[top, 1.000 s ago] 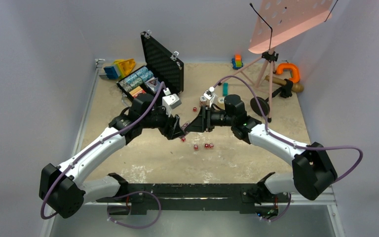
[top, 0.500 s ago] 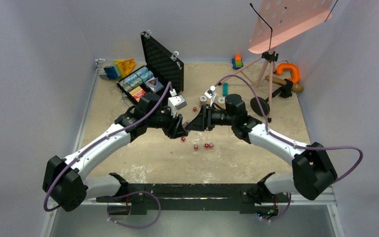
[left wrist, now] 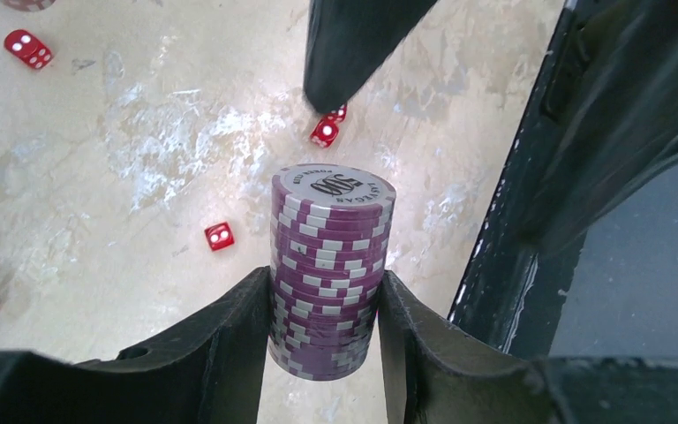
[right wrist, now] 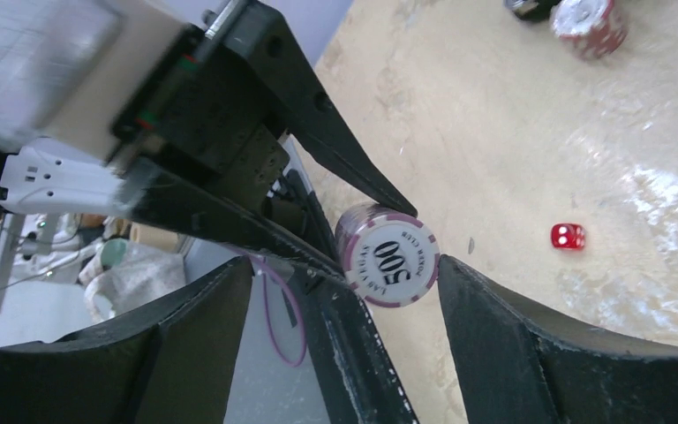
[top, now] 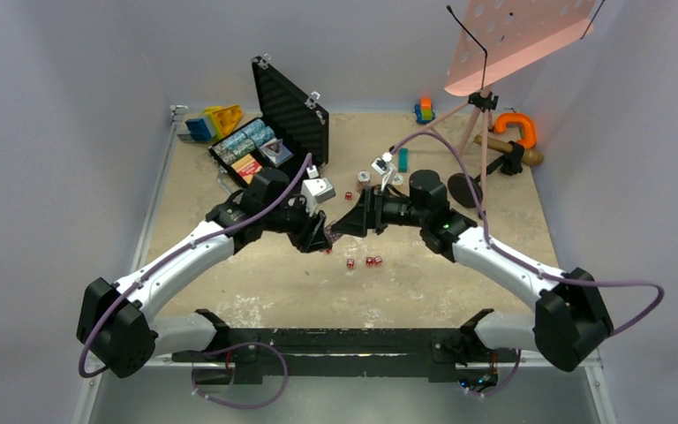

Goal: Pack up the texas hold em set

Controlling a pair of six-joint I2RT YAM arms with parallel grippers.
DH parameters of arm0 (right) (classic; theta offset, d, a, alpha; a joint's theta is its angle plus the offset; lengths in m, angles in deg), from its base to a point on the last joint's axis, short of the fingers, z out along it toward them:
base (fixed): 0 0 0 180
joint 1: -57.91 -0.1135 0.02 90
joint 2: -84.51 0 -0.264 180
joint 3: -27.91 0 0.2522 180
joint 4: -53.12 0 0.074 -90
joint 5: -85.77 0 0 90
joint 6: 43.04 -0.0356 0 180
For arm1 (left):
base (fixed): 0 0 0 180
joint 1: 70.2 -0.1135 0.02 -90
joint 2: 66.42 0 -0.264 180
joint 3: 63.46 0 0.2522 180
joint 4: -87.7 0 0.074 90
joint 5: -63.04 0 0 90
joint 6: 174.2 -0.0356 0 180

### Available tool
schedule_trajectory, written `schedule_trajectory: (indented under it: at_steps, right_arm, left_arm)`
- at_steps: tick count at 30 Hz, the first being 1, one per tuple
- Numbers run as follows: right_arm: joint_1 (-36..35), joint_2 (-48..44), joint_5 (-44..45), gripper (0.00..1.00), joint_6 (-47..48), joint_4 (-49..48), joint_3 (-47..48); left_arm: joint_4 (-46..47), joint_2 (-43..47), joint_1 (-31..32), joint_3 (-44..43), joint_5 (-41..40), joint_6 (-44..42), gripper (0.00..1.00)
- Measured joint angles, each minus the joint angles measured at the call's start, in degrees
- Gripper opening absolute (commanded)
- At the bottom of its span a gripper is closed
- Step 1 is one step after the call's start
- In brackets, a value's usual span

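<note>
A purple poker-chip stack [left wrist: 331, 256] lies sideways above the table, and my left gripper [left wrist: 328, 283] is shut on its sides. The stack's "500" end face [right wrist: 387, 265] points at my right gripper [right wrist: 342, 269], which is open around it, the right finger close beside the chip's rim. From above, both grippers meet mid-table, left gripper [top: 322, 232] and right gripper [top: 342, 224] tip to tip. The black briefcase [top: 293, 113] stands open at the back left with chips and the orange-red card box [top: 247, 164] inside. Red dice [top: 350, 262] lie loose below the grippers.
More dice [left wrist: 219, 236] and a red chip stack [right wrist: 590, 22] sit on the table. Small chip stacks [top: 364, 177] stand behind the grippers. A pink music stand [top: 516, 35], an orange clamp [top: 516, 128] and toy blocks [top: 214, 121] line the back.
My left gripper has closed on the purple stack. The right gripper has opened off it, and its arm has shifted a little to the right.
</note>
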Motion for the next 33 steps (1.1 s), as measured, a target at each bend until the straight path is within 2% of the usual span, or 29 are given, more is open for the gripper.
schedule_trajectory:
  at_steps: [4, 8, 12, 20, 25, 33]
  right_arm:
    - [3.3, -5.53, 3.15, 0.83, 1.51, 2.03, -0.09]
    - [6.45, -10.16, 7.41, 0.83, 2.69, 2.27, -1.31]
    - [6.4, -12.57, 8.68, 0.82, 3.41, 2.23, -3.41]
    - [6.4, -13.99, 8.57, 0.82, 3.74, 2.19, -7.82]
    - [6.4, -15.98, 8.31, 0.81, 4.26, 2.54, -8.98]
    - [6.4, -20.79, 9.16, 0.81, 6.78, 5.49, -8.98]
  left_arm:
    - [-3.76, -0.07, -1.46, -1.79, -1.55, -3.52, 0.0]
    - [-7.5, -2.8, -7.5, -6.23, -2.14, -6.16, 0.0]
    - [-13.49, -11.5, -13.03, -16.68, -7.96, -10.34, 0.0]
    - [-22.58, -31.74, -17.2, -36.26, -16.96, -19.02, 0.0]
    - [-26.93, -41.35, -19.76, -45.83, -18.45, -22.18, 0.0]
    - [-30.45, -49.24, -21.94, -55.3, -18.14, -24.39, 0.0]
